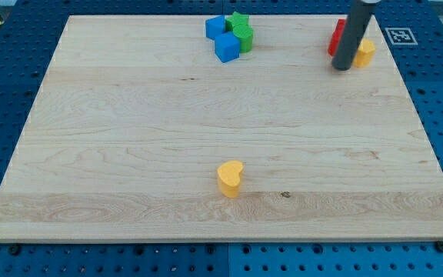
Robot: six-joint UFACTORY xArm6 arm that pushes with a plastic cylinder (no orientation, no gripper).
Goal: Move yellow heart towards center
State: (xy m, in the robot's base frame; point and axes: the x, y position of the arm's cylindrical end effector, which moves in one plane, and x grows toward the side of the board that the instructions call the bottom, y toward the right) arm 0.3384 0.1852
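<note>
Up top right, my tip (341,68) planted upright, far from yellow heart (230,178) (no claw in sight)

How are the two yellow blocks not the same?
The yellow heart sits alone near the view's bottom; the other yellow block is at the top right, beside a red block. The heart shows in full; the other is partly hidden behind the rod, so its shape is unclear. My tip is right beside the other block, far from the heart. Both are yellow and small.
</note>
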